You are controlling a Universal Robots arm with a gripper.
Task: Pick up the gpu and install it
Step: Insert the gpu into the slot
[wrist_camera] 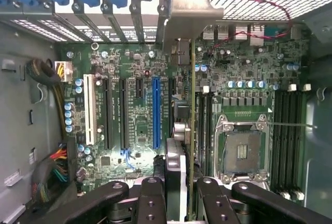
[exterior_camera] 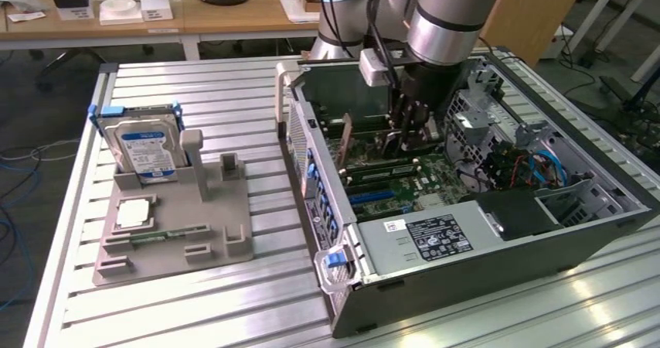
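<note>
The gpu [wrist_camera: 181,146] stands on edge over the motherboard [wrist_camera: 129,63], seen as a thin strip between the long blue slot [wrist_camera: 156,112] and the processor socket [wrist_camera: 243,151]. Its grey metal bracket [wrist_camera: 194,19] reaches to the case's rear slot openings. My gripper [wrist_camera: 179,198] is shut on the card, one black finger on each side. In the exterior view the gripper [exterior_camera: 415,135] reaches down into the open computer case [exterior_camera: 577,232], with the gpu [exterior_camera: 376,143] low over the board. I cannot tell whether the card is seated in a slot.
A grey fixture [exterior_camera: 222,240] on the slatted table at the exterior view's left holds a blue-labelled hard drive [exterior_camera: 144,151] and a small green memory stick [exterior_camera: 154,236]. Inside the case are the power supply [exterior_camera: 433,236], a drive cage [exterior_camera: 484,100] and coloured cables [wrist_camera: 57,164].
</note>
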